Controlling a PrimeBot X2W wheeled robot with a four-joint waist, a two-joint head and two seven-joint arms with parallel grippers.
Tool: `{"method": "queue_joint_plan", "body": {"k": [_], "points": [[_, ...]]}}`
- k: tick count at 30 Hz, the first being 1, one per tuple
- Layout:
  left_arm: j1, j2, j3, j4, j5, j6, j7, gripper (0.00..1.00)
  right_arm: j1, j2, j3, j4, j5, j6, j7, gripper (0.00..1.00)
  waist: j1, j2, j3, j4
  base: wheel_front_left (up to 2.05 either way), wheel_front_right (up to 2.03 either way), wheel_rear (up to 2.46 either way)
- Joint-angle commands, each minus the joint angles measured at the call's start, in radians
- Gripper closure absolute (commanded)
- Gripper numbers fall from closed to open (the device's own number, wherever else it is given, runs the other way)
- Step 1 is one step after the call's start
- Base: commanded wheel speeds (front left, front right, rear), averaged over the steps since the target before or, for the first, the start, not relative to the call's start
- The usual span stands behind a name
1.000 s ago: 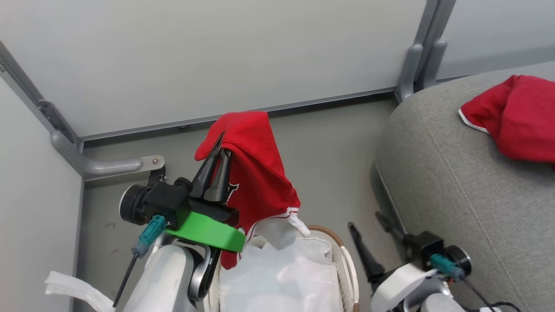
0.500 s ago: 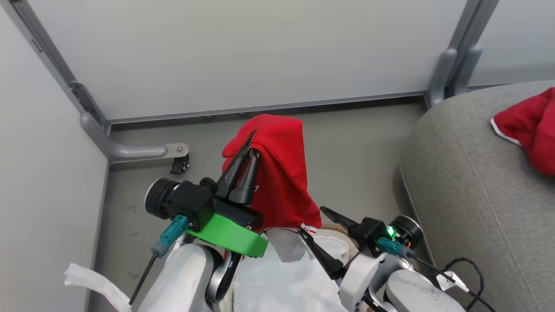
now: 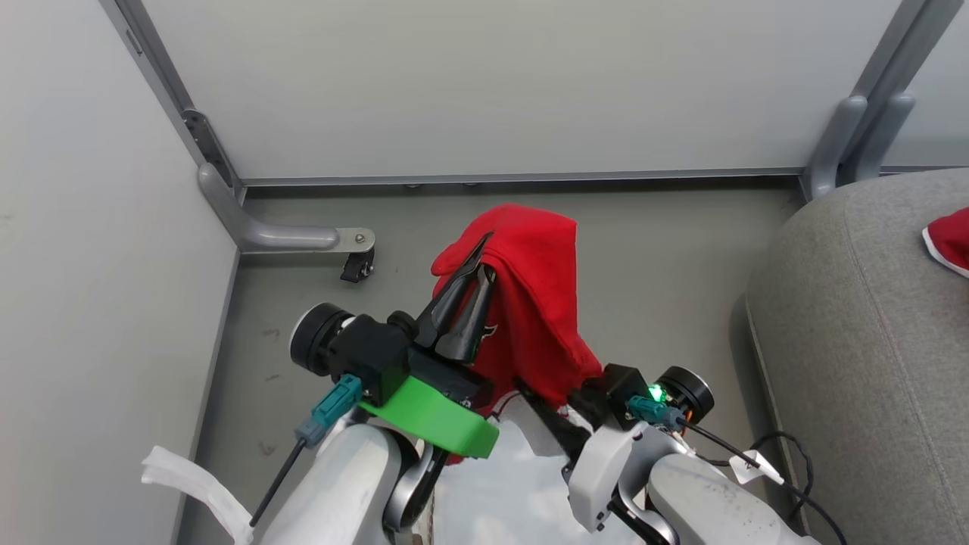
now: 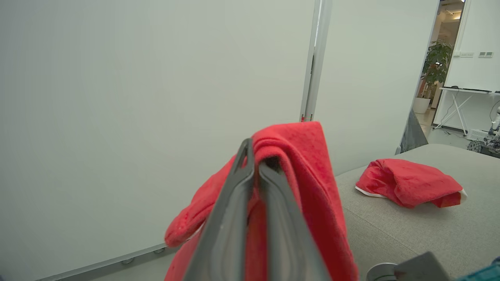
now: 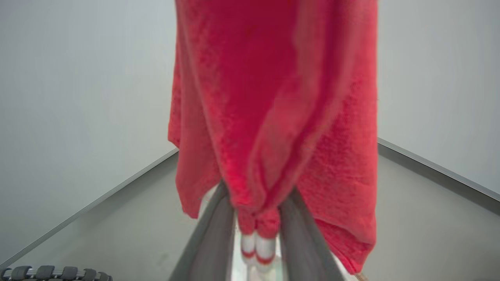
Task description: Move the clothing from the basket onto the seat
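A red garment (image 3: 541,303) hangs from my left gripper (image 3: 487,253), which is raised above the floor and shut on the fabric's top fold (image 4: 289,148). My right gripper (image 3: 545,387) is at the garment's lower hem (image 5: 258,234), which has white trim. Its fingers (image 5: 213,238) stand partway closed on either side of the bunched hem. I cannot tell whether they pinch it. A second red garment (image 4: 408,187) lies on the grey seat (image 3: 855,341). The basket is hidden beneath my arms, and its white liner (image 3: 522,484) shows between them.
Pale partition walls close off the far side and the left. A metal foot with a small black caster (image 3: 356,265) juts onto the grey floor. Grey posts (image 3: 863,129) stand by the seat's far corner. A black cable (image 3: 787,462) trails beside my right arm.
The camera has turned left, so the whole view shifts right. My right gripper came in from beside the seat to the hanging hem, and its jaws narrowed. The left grip is unchanged.
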Motion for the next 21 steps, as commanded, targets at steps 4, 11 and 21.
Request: {"method": "queue_joint_plan", "body": {"k": [4, 11, 21], "points": [[-0.012, 0.001, 0.001, 0.0, -0.003, 0.0, -0.001, 1.0, 0.004, 0.004, -0.017, -0.002, 0.008, -0.001, -0.002, 1.0, 0.0001, 0.0, 0.008, 0.011, 0.0, 0.0, 0.0], [0.011, 0.002, 0.018, 0.01, 0.01, 0.017, -0.001, 0.0, 0.054, -0.001, -0.1, -0.098, -0.016, -0.001, -0.002, 1.0, 0.0001, 0.0, 0.01, -0.026, 0.0, 0.0, 0.0], [0.065, 0.002, 0.079, 0.05, 0.058, 0.014, -0.001, 0.0, 0.155, -0.009, -0.231, -0.293, -0.065, -0.001, -0.002, 1.0, 0.0001, 0.0, 0.012, -0.18, 0.0, 0.0, 0.0]]}}
